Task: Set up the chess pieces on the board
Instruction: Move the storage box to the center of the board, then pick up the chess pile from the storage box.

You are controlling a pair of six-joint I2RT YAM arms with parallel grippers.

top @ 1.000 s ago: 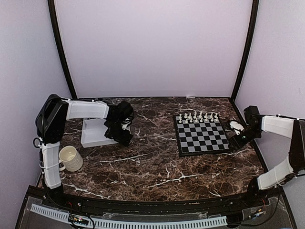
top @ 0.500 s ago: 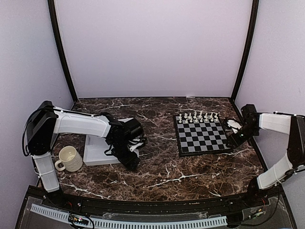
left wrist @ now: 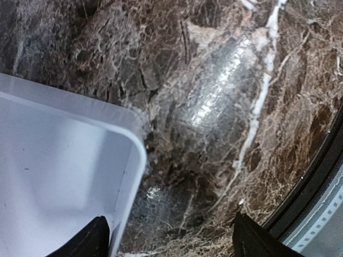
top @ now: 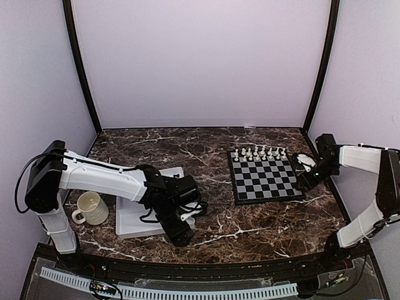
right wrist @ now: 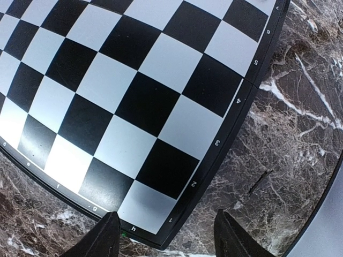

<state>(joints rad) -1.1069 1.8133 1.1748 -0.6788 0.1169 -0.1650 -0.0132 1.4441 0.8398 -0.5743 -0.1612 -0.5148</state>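
While the left claw [left wrist: 171, 236] hangs spread and empty over a corner of the white tray [left wrist: 53, 160] and the right claw [right wrist: 166, 231], likewise released, hangs over the board [right wrist: 144, 101], the white chessmen [top: 259, 152] ranked beyond it look light, stiff and easily toppled, and are probably best pinched mid-body.

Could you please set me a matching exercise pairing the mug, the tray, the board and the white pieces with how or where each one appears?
Things:
1. mug
2. tray
3. board
4. white pieces

Descriptions:
A. black and grey checks
B. cream, farthest left
C. standing in the board's far rows
D. flat white rectangle

Pairs: 1-B; 2-D; 3-A; 4-C
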